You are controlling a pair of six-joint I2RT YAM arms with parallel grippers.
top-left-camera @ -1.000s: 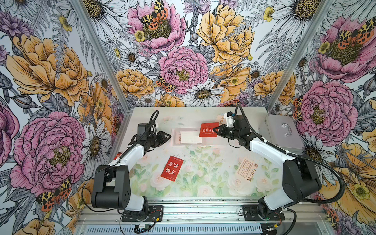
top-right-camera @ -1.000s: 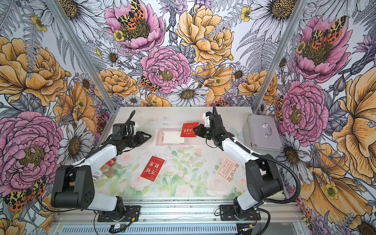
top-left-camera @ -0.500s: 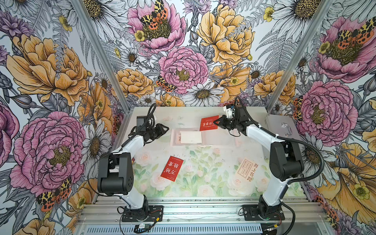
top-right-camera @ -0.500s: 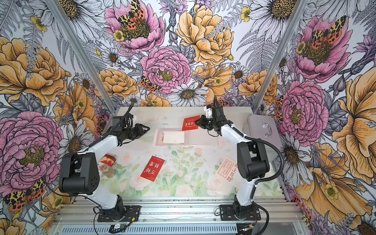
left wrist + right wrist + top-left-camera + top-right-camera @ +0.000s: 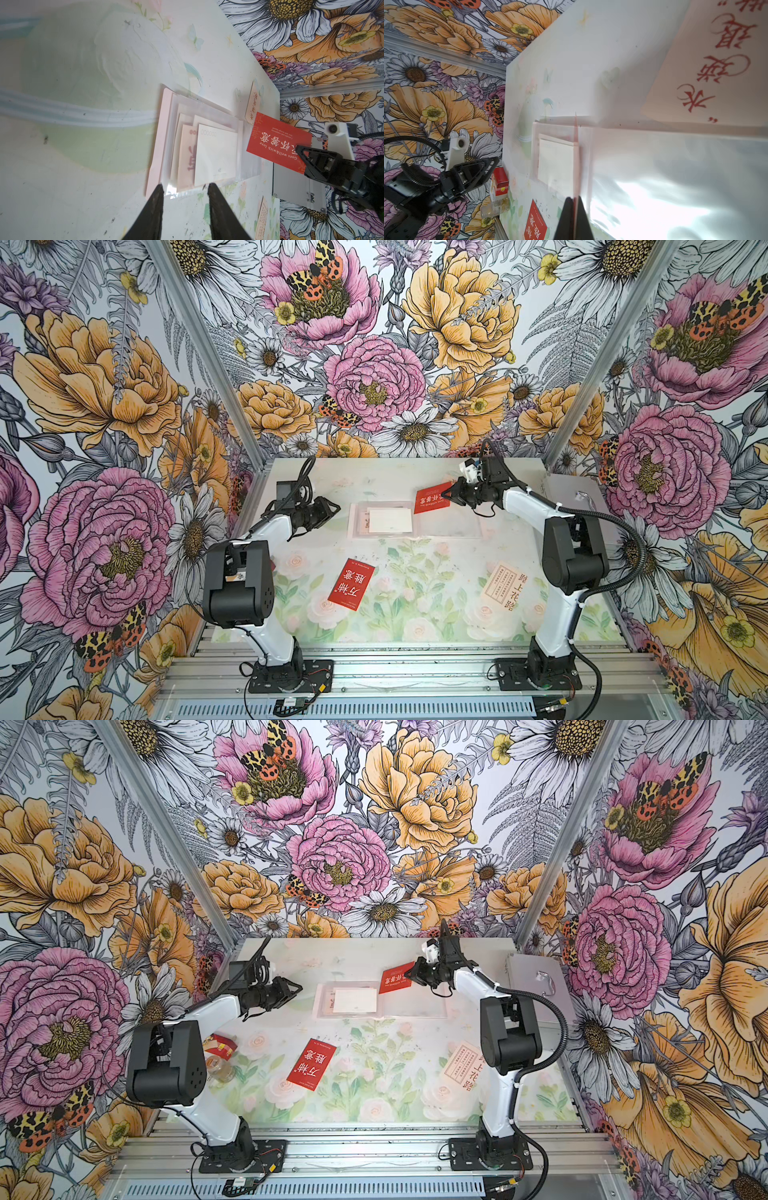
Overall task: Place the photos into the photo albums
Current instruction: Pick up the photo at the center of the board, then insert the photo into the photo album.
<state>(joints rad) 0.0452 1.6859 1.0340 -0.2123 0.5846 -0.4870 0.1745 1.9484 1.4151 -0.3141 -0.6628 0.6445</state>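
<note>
Red card [image 5: 432, 497]: pinched at one edge by the right gripper [image 5: 454, 493], jaws closed, over the far edge of the album [image 5: 158, 135].
Left gripper [image 5: 185, 185]: jaws half parted, nothing held, beside the album.
Risk: card may be buckled against the unheld sleeve mouth.
Album sleeve: cream card [image 5: 390, 521] seen inside.

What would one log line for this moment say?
right gripper: shut on red photo by album | left gripper: open, empty | task: photo not yet inserted
</note>
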